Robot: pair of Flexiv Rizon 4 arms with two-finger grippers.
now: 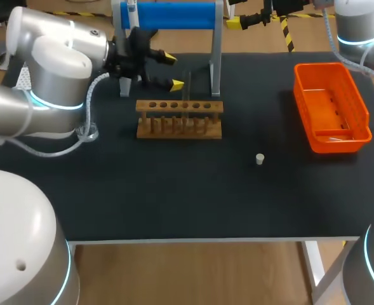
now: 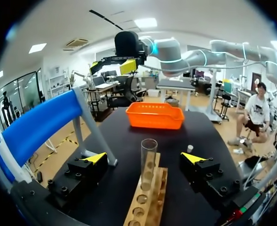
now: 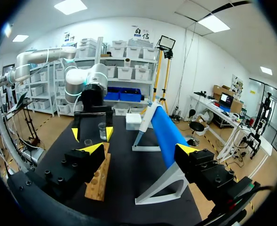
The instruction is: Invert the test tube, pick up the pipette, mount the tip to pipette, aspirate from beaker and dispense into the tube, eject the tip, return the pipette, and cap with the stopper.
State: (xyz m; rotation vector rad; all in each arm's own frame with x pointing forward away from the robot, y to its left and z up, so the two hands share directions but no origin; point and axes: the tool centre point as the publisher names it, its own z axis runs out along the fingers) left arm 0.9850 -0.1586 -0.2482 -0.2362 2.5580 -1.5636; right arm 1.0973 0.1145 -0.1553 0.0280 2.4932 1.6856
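A: What's your rack (image 1: 179, 132) made of?
B: Pale wood, matt — and the tube (image 2: 148, 162) standing in it is clear, smooth glass.
A: The counter (image 1: 174, 197)?
B: Matt black, you'd say cloth-like; your orange basket (image 1: 339, 145) is glossy plastic.

Rack (image 1: 179, 119) at ctr-back of table (image 1: 174, 197), w/ tube (image 1: 187, 95) upright in a hole R of rack's middle. Stand (image 1: 167, 16) behind rack, at back edge. L gripper (image 1: 172, 71) btwn stand & rack; tube ahead btwn its fingers, not touching. Bin (image 1: 303, 101) far R, well apart from rack. Stopper (image 1: 260, 159) on table, front-R of rack, front-L of bin.
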